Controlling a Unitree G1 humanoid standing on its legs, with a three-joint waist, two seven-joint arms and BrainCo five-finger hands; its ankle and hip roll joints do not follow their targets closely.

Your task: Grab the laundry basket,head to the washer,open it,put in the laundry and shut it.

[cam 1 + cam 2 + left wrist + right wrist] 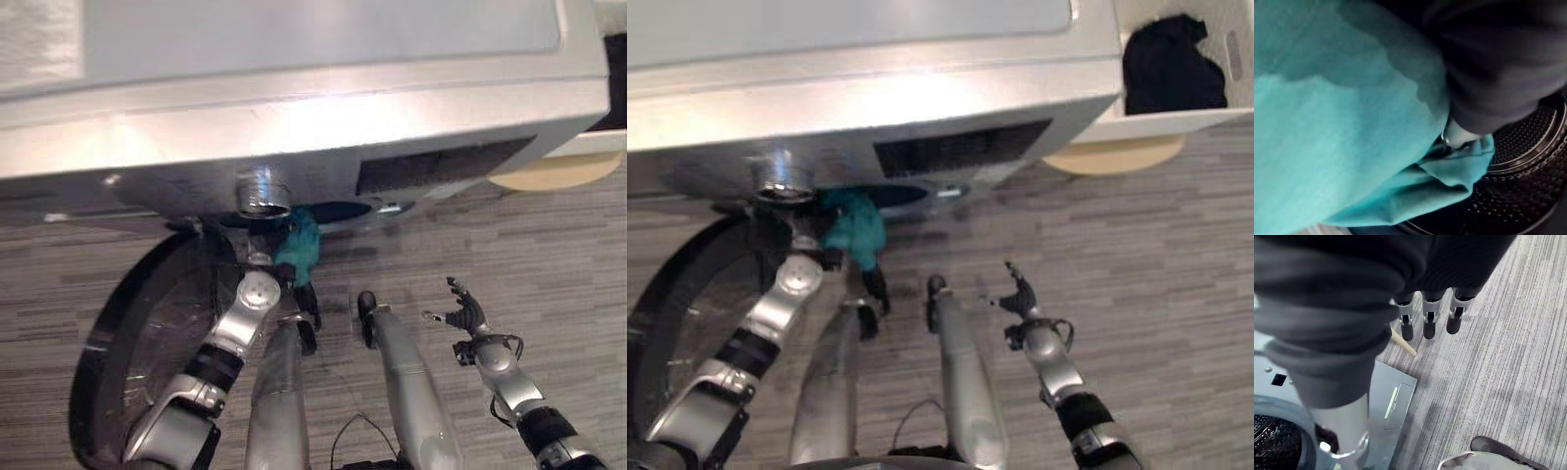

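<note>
The silver washer [294, 117] stands right in front of me, with its round dark door [147, 333] swung open to the lower left. At the drum opening my left hand [284, 271] is shut on a teal cloth [300, 245]. In the left wrist view the teal cloth [1337, 132] hangs around one silver finger [1457, 138], over the perforated drum [1528, 161]. My right hand [468, 318] hovers above the floor to the right, open and holding nothing, its fingers [1429, 323] straight. The white laundry basket [1176, 122] holds dark clothes [1171, 64] at the washer's right.
The basket rests on a round tan stand [1112, 157] beside the washer's right corner. A silver dial [263, 191] juts from the washer front above the opening. Grey striped floor [549, 255] lies to the right of the arms.
</note>
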